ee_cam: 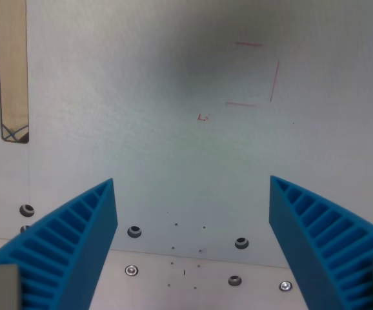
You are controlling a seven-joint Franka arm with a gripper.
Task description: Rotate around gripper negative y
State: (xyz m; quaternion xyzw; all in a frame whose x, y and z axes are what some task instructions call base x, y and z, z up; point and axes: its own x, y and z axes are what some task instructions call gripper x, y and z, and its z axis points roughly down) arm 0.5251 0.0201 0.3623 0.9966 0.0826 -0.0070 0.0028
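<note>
Jaws: ribbed blue matt plastic. Tabletop (173,148): smooth matt pale sheet w/ metal bolts (134,231). Wood-look strip (11,64).

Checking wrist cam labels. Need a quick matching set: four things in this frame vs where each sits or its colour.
Column 1:
1. claw
2. red pen marks
3. wooden strip
4. screws

Column 2:
A. upper right of the white board
B. blue ribbed fingers, spread wide, nothing between them
C. dark, along the board's lower edge
D. tan, upright at the wrist view's far left

Pairs: 1-B, 2-A, 3-D, 4-C
</note>
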